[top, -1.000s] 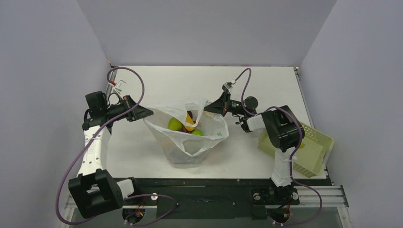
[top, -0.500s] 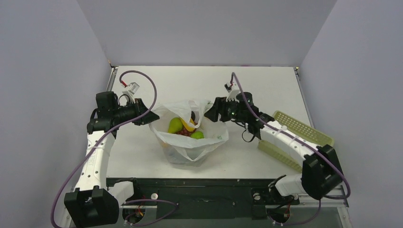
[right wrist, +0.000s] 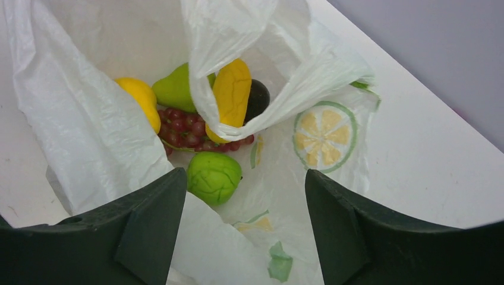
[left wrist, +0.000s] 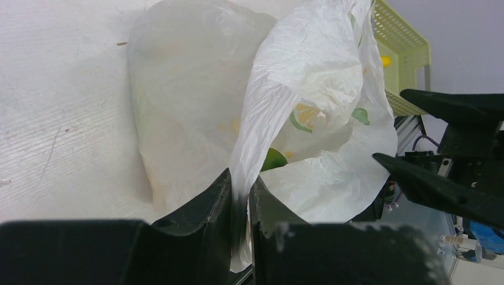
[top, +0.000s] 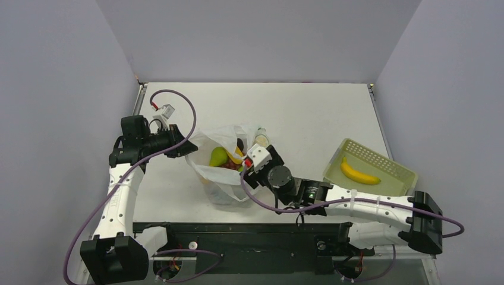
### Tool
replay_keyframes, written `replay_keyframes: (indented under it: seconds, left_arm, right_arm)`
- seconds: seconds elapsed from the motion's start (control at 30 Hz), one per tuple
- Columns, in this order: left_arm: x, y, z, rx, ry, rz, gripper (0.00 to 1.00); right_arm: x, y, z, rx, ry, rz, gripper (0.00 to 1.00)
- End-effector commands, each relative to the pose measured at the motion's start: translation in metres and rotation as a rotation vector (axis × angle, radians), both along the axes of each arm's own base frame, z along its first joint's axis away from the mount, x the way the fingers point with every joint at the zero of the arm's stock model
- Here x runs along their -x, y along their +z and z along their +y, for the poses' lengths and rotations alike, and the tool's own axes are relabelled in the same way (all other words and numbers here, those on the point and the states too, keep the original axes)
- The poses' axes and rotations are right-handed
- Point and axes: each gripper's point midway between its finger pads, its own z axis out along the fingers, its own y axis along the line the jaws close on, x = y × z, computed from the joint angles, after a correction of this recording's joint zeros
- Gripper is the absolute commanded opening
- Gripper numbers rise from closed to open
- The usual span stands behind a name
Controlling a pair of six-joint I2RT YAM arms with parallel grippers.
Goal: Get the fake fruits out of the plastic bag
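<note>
The plastic bag [top: 229,185] stands open at mid-table. My left gripper [top: 185,146] is shut on its left rim, and the left wrist view shows the film pinched between the jaws [left wrist: 241,199]. My right gripper [right wrist: 243,219] hangs open over the bag's mouth from the near side [top: 246,173], holding nothing. Inside lie a green lime [right wrist: 214,177], a green pear [right wrist: 177,89], a yellow lumpy piece [right wrist: 139,98], a yellow-orange fruit [right wrist: 232,95], a dark purple one [right wrist: 257,100] and red grapes [right wrist: 190,130]. A yellow banana [top: 359,173] lies in the basket.
The pale yellow-green perforated basket [top: 371,156] sits at the table's right edge, and its corner [left wrist: 404,41] shows in the left wrist view. My right arm stretches low along the near edge from the right. Purple cables loop above both arms.
My right gripper let go of the bag's right rim, opened wide and swung round to the near side over the bag's mouth. A banana now shows in the basket. The left gripper still holds the rim.
</note>
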Motion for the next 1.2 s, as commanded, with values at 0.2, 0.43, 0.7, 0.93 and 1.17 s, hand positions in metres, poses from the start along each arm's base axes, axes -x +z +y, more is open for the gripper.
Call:
replay_keyframes:
  seconds: [0.2,0.43,0.7,0.93,1.17]
  left_arm:
    - [0.003,0.031,-0.01,0.033,-0.035,-0.084,0.1]
    - [0.006,0.026,-0.012,0.015,-0.037,-0.061,0.08]
    - [0.011,0.012,-0.013,-0.005,-0.067,-0.036,0.0]
    - [0.024,0.026,-0.018,-0.005,-0.11,-0.081,0.0]
    - [0.033,0.031,-0.03,0.057,-0.193,-0.082,0.0]
  right_arm:
    - [-0.035,-0.004,0.058,0.097,-0.096,-0.17,0.68]
    - [-0.05,0.025,0.053,0.199,-0.29,-0.281,0.16]
    - [-0.047,0.086,0.066,0.077,0.118,0.01,0.0]
    - [-0.069,0.083,0.092,-0.305,0.516,0.725,0.0]
    - [-0.152,0.049,0.108,-0.495,0.26,0.908,0.0]
